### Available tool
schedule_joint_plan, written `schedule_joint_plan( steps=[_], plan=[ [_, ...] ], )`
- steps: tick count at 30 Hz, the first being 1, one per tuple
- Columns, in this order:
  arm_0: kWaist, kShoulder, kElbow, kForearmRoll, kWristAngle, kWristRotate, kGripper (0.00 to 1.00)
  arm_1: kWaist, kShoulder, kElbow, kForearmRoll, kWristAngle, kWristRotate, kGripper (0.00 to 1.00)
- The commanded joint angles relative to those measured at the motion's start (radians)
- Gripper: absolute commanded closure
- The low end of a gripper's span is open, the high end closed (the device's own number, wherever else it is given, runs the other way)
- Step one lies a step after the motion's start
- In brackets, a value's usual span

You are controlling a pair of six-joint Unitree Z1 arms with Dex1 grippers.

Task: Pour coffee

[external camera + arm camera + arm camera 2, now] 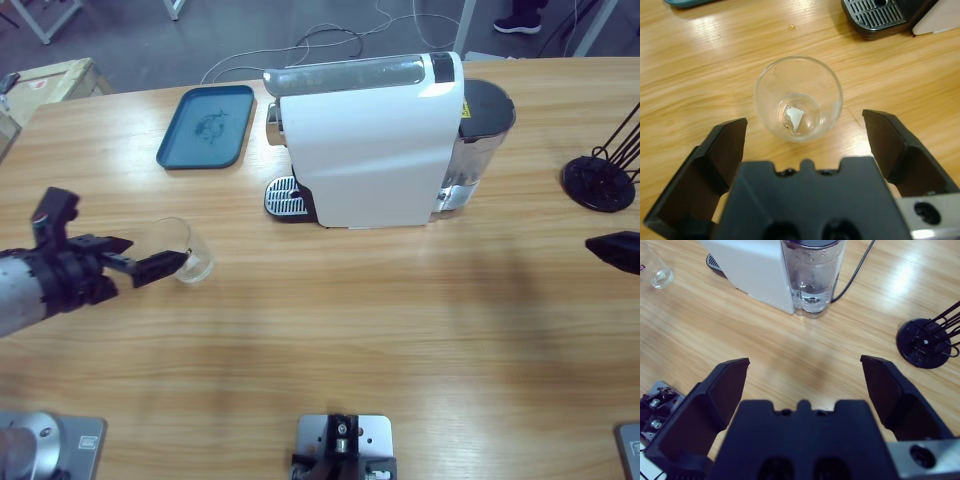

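Left gripper [802, 132] jaws spread wide, glass [798, 98] upright on the tabletop [330, 310] just ahead, between them but untouched. Glass empty; no coffee visible anywhere. To grasp well: advance until the jaws flank its mid-wall, close gently, keep it level. Beyond, the coffee machine [365, 140] with its drip grate [282, 197]. Right gripper [805, 385] jaws spread, holding nothing.

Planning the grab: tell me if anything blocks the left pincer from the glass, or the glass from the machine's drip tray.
Nothing visible does. The left pincer is open with the empty glass right ahead; only bare table lies between the glass and the coffee machine's drip tray.
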Motion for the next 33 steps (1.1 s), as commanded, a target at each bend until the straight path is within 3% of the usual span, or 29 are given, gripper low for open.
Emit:
schedule_joint_plan(
  steps=[1, 5, 9, 12, 14, 20, 23, 25, 29, 31, 33],
  plan=[
    [0.006, 0.211, 0.054, -0.169, 0.074, -0.009, 0.018, 0.009, -0.049, 0.046, 0.057, -0.014, 0.05, 0.0],
    [0.006, 0.284, 0.074, -0.246, 0.107, -0.051, 0.036, 0.009, -0.073, 0.048, 0.073, -0.014, 0.068, 0.0],
    [0.006, 0.336, 0.078, -0.267, 0.114, -0.057, 0.654, 0.009, -0.068, 0.046, 0.073, -0.012, 0.069, 0.0],
    [-0.006, 0.371, 0.095, -0.31, 0.167, -0.072, 0.698, 0.009, -0.07, 0.045, 0.072, -0.012, 0.069, 0.0],
    [-0.019, 0.365, 0.125, -0.377, 0.191, -0.067, 0.996, 0.009, -0.076, 0.048, 0.073, -0.011, 0.071, 0.0],
    [-0.03, 0.24, 0.161, -0.407, 0.197, 0.046, 1.0, 0.009, -0.093, 0.054, 0.073, -0.017, 0.083, 0.0],
    [0.001, 0.093, 0.152, -0.406, 0.012, 0.308, 1.0, 0.009, -0.103, 0.047, 0.072, -0.022, 0.084, 0.0],
    [0.112, 0.048, 0.134, -0.406, -0.217, 0.531, 1.0, 0.009, -0.105, 0.04, 0.07, -0.027, 0.083, 0.0],
    [0.528, 0.135, 0.074, -0.386, -0.807, 0.986, 1.0, 0.009, -0.11, 0.04, 0.067, -0.035, 0.083, 0.0],
    [0.622, 0.27, 0.001, -0.383, -0.967, 1.067, 1.0, 0.009, -0.117, 0.038, 0.073, -0.035, 0.082, 0.0],
    [0.636, 0.412, -0.096, -0.383, -1.029, 1.098, 1.0, 0.009, -0.122, 0.035, 0.084, -0.035, 0.082, 0.0]
  ],
)
